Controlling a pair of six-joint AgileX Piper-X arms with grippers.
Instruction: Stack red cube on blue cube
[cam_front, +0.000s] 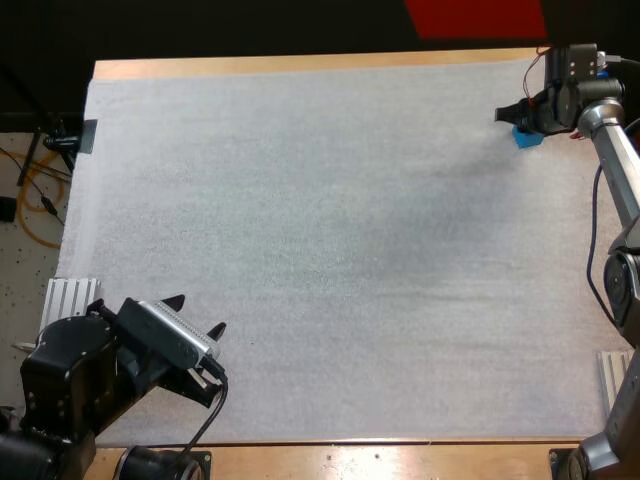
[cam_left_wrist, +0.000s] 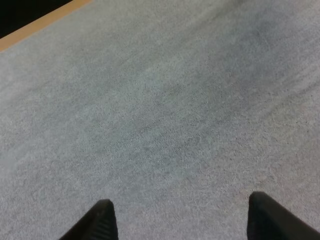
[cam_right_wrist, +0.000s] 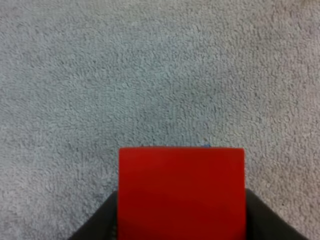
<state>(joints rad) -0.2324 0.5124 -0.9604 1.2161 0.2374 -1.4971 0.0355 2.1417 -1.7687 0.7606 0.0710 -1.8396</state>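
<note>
The red cube (cam_right_wrist: 181, 192) sits between the two black fingers of my right gripper (cam_right_wrist: 181, 197), which press on it from both sides. A tiny sliver of blue (cam_right_wrist: 206, 145) peeks out at the cube's far edge. In the high view my right gripper (cam_front: 515, 120) is at the mat's far right corner, directly over the blue cube (cam_front: 527, 139), which it mostly hides. My left gripper (cam_front: 196, 314) is raised high near the front left of the mat, open, with nothing between its fingers (cam_left_wrist: 102, 220).
The white mat (cam_front: 330, 250) covers the wooden table (cam_front: 300, 64). A ribbed white block (cam_front: 70, 296) lies at the mat's left edge beside my left arm, and another (cam_front: 614, 375) at the right edge.
</note>
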